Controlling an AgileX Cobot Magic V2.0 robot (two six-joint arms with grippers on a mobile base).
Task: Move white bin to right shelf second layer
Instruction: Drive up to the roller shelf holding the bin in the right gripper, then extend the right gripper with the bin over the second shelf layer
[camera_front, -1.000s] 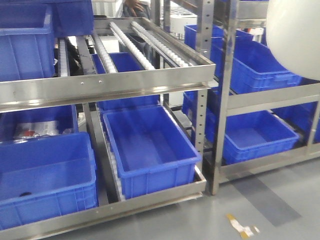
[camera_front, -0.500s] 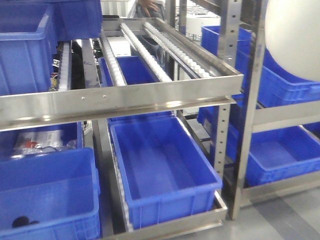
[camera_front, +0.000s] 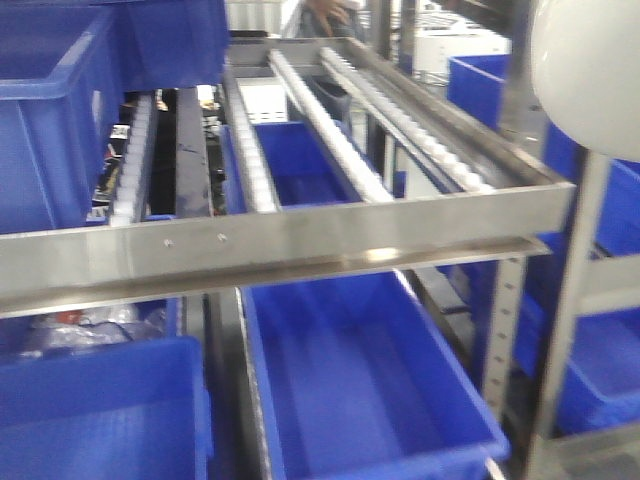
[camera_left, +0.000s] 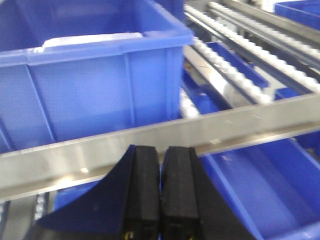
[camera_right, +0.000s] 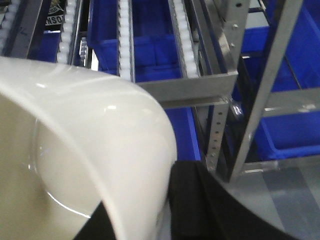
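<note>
The white bin (camera_front: 590, 70) hangs at the top right of the front view, above and to the right of the shelf. In the right wrist view my right gripper (camera_right: 146, 214) is shut on the bin's (camera_right: 90, 145) rim, one black finger inside the wall and one outside. The right shelf second layer (camera_front: 300, 245) is a sloping steel rack with white roller tracks (camera_front: 330, 150) and a riveted front rail; it also lies ahead of the bin in the right wrist view (camera_right: 200, 85). My left gripper (camera_left: 161, 152) is shut with nothing in it, just in front of that rail (camera_left: 210, 125).
A blue crate (camera_front: 60, 120) sits on the left of the roller level, close ahead of the left gripper (camera_left: 90, 75). More blue crates (camera_front: 360, 380) fill the level below. A steel upright (camera_front: 575, 300) and a neighbouring rack with blue crates (camera_right: 290, 130) stand to the right.
The view has closed in on the shelf: the rail and rollers look larger and have shifted right and down. The white bin stays at the top right, still held.
</note>
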